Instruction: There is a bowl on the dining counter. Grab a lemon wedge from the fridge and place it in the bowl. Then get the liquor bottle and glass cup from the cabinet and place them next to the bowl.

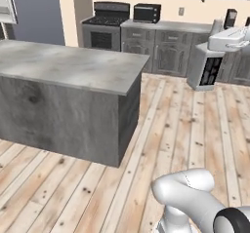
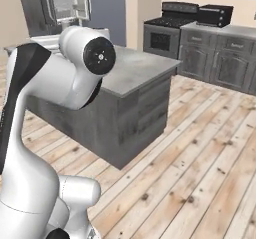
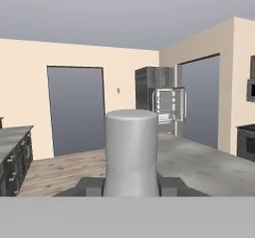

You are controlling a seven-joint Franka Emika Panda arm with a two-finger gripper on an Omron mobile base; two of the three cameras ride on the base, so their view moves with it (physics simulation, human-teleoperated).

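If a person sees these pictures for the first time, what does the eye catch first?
In the hand view, the pale capped neck of the liquor bottle stands upright between the gripper fingertips, hiding part of the room. Behind it the fridge stands with both doors open. In the base views, the grey island with its marbled top takes the middle, on a wooden floor.
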